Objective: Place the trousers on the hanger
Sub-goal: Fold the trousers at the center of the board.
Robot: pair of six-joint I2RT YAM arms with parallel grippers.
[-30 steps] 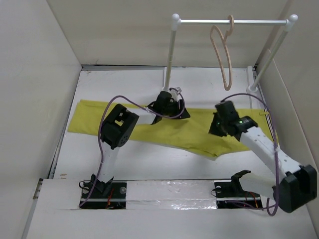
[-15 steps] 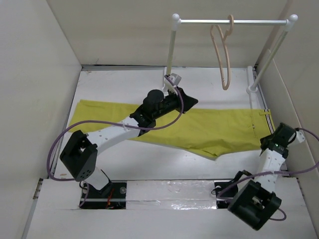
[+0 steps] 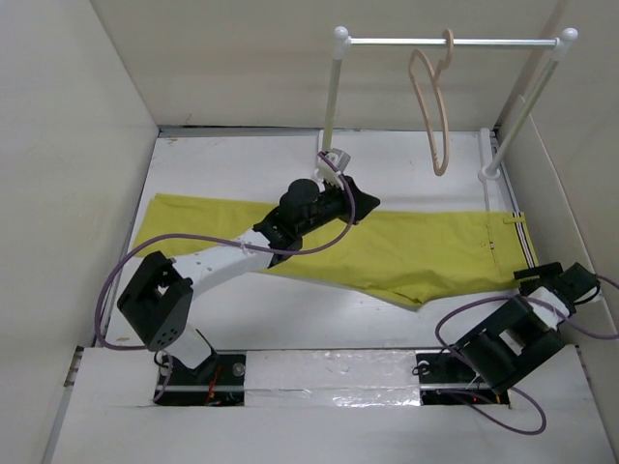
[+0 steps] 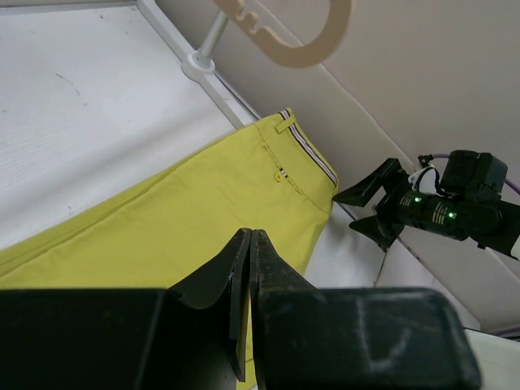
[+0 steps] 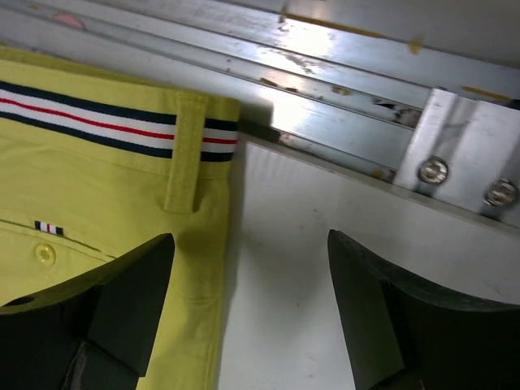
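Left gripper [image 4: 248,244]: fingers pressed together, flat against each other. The tips point nearly level, high over the middle of the trousers [image 4: 187,219]. They are not touching the cloth. From above, the left gripper [image 3: 360,201] sits over the upper edge of the trousers [image 3: 406,246], with the arm stretched diagonally across the left leg section.

Right gripper [image 5: 250,240]: fingers standing wide apart, nothing between them. The left finger [image 5: 130,284] hangs over the yellow-green cloth near the waistband corner. The right finger [image 5: 370,301] hangs over the bare white counter [image 5: 276,244]. From above, the right gripper [image 3: 537,280] is low at the right end of the garment, arm folded close to its base. It also shows in the left wrist view [image 4: 363,210], jaws parted, just beyond the waistband.

Trousers: flat on the counter [image 3: 242,169], lying left to right, waistband at the right. The striped band, a belt loop and a small button are plain in the right wrist view [image 5: 97,187].

Hanger [image 3: 432,106]: hooked on the top bar of the white rail stand [image 3: 387,42] at the back, well apart from the trousers, hanging free. Its lower curve shows at the top of the left wrist view [image 4: 301,36].
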